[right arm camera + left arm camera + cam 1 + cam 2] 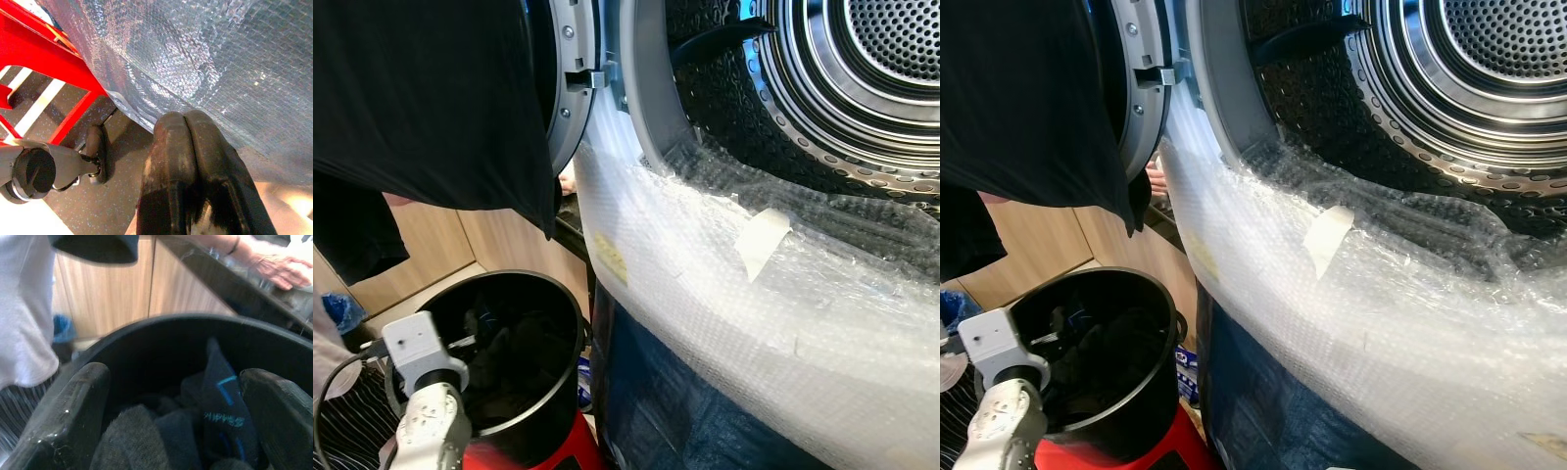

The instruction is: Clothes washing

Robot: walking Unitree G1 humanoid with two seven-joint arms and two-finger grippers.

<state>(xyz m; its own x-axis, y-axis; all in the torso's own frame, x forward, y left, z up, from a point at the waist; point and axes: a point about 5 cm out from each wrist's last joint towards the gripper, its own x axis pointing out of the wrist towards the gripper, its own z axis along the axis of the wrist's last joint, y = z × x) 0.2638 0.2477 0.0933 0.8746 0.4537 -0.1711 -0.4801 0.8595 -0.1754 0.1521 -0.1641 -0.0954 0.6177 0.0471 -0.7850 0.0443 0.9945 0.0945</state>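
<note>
Jaws first: your left gripper point(173, 431) has them spread wide, one finger point(63, 416) on each side of the pile, hanging just over the mouth of the black bucket point(524, 294) without pinching anything. You can see dark clothes point(161, 431) heaped inside the bucket, and one piece, a sock point(222, 406) by the look of it, has blue lettering on it and sits close to one finger. Your right gripper point(188, 147) has its jaws pressed together with nothing between them, and it hangs low beside the bubble wrap point(205, 54), over a speckled floor point(98, 210) near a red frame point(54, 63) and a small caster point(98, 154). From your head you see the bucket down at your left, sitting on something red point(563, 450), with your left arm point(431, 411) reaching in at its near rim. Up at your right the washer point(822, 88) stands with its door point(563, 88) swung wide and its steel drum facing you. Bubble wrap covers the washer's front below the opening, with a strip of tape point(764, 240) stuck on it. Someone stands close at your left: a black shirt point(421, 98) hangs in front of the door, and a hand point(281, 269) rests on a dark ledge point(234, 289) behind the bucket, with wood panels point(112, 289) beyond.
</note>
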